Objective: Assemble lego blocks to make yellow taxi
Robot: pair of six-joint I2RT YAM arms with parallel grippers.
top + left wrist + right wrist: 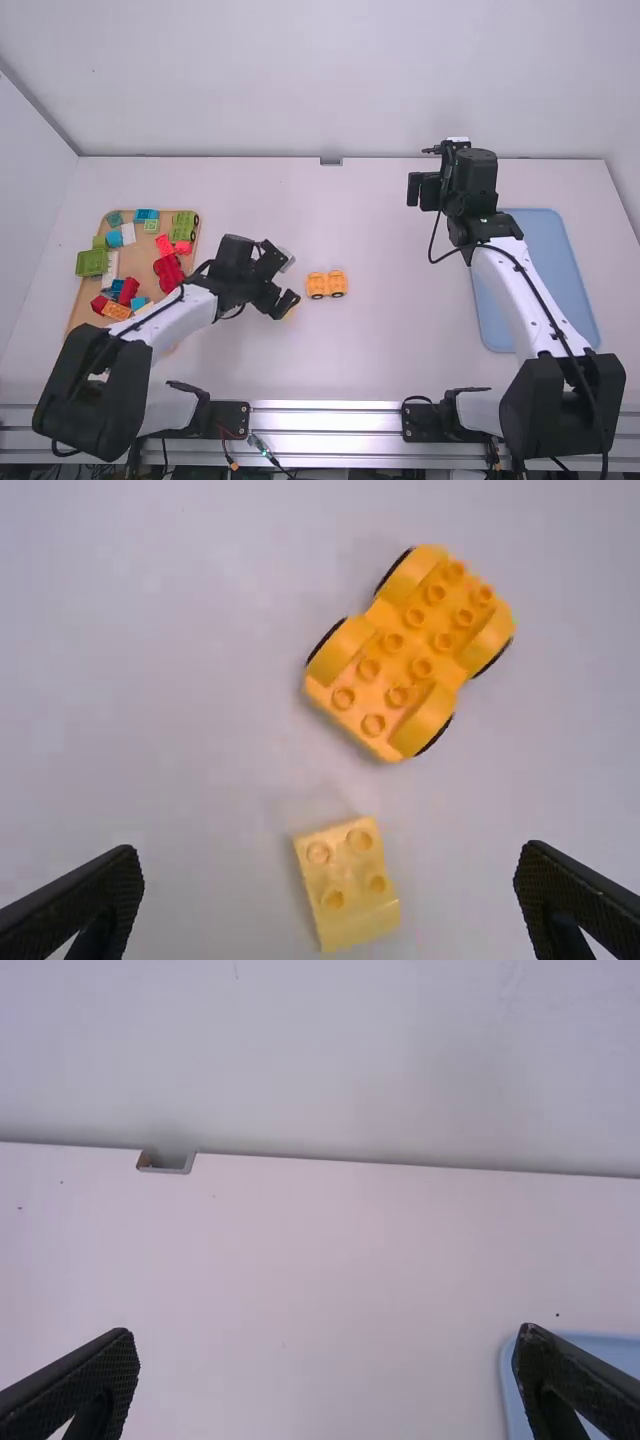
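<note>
Two pieces matter to me in the high view: the wheeled base (pixel 327 285), orange-yellow and standing on the table (pixel 370 350), and the small yellow block (pixel 290 314), just to its left. The left gripper (pixel 283 304) is over that block, so my sight of it from up here is mostly blocked; if I trusted this view alone, I could come down on the studs instead of around the sides. Well off to the base's left, the board (pixel 138 256) carries mixed bricks (pixel 168 270), a crowded spot for any stray swing of the elbow.

In the left wrist view the fingers stand wide apart with nothing gripped. The block lies between them in the picture, studs up, slightly askew to how they would close, so a fast squeeze could twist it. One end looks sloped, and a pad landing there might slip. I judge this to be the pick before the stacking. Afterwards, the base's wheels worry me: pressing off-centre could roll it away, and a crooked block would miss the studs.

In the right wrist view, the right gripper (pixel 327 1385) is spread and empty. The blue tray (pixel 511 1390) sits well to the base's right. If the base needs bracing, that arm is too far off to help yet.
</note>
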